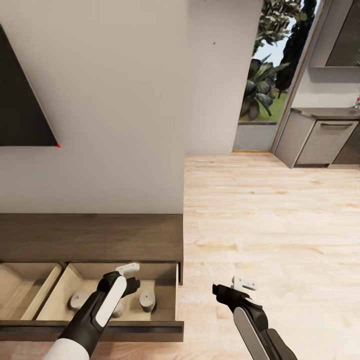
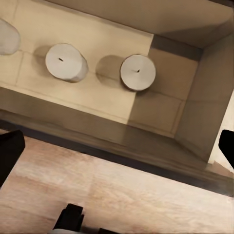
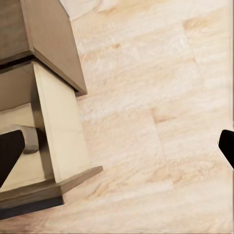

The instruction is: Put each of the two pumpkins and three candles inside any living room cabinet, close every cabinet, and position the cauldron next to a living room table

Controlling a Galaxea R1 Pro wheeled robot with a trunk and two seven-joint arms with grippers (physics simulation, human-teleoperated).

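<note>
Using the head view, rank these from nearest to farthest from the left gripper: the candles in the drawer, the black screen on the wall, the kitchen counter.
1. Candles, in the open drawer under the left gripper.
2. Black screen, up on the wall, left.
3. Kitchen counter, far right.

Bright, even daylight; soft shadows inside the drawer [image 1: 165, 280]; renders slightly soft throughout.

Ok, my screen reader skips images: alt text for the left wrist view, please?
Three whitish candles stand inside an open, pale beige cabinet drawer, one cut off at the frame edge. Light wooden floor lies in front of the drawer's dark front.
</note>
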